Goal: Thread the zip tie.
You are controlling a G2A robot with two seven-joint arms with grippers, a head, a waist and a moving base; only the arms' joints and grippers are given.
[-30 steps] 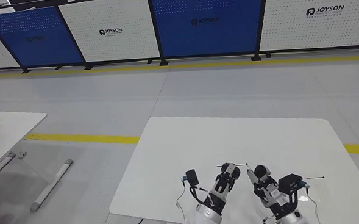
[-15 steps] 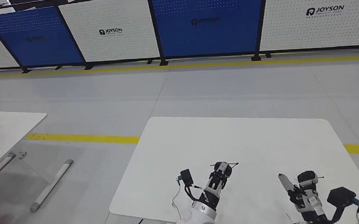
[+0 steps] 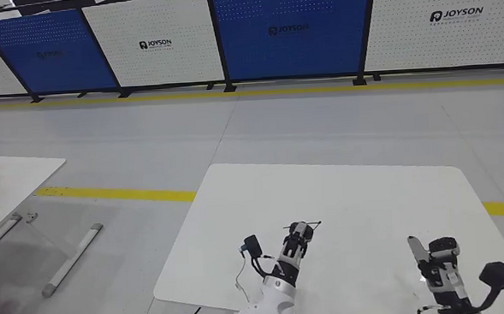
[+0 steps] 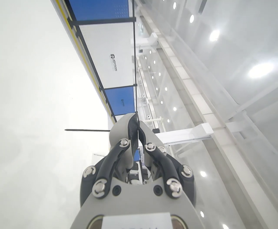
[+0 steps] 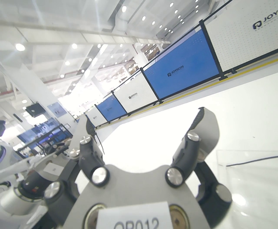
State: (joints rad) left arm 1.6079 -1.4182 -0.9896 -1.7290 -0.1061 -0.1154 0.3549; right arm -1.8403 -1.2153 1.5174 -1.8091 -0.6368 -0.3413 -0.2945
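We see a white table (image 3: 340,195) spreading beneath and ahead of the left gripper (image 3: 300,231). Well beyond it runs a yellow floor line (image 3: 117,195), then blue and white panels (image 3: 292,31). A clear tray (image 5: 243,186) sits just beside the right gripper (image 5: 143,116). A 2nd table (image 3: 13,182) stands well apart, off the left gripper's outer side.

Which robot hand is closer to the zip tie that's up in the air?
Left. The left gripper is shut on the zip tie; the right gripper is open, off to the side, apart.
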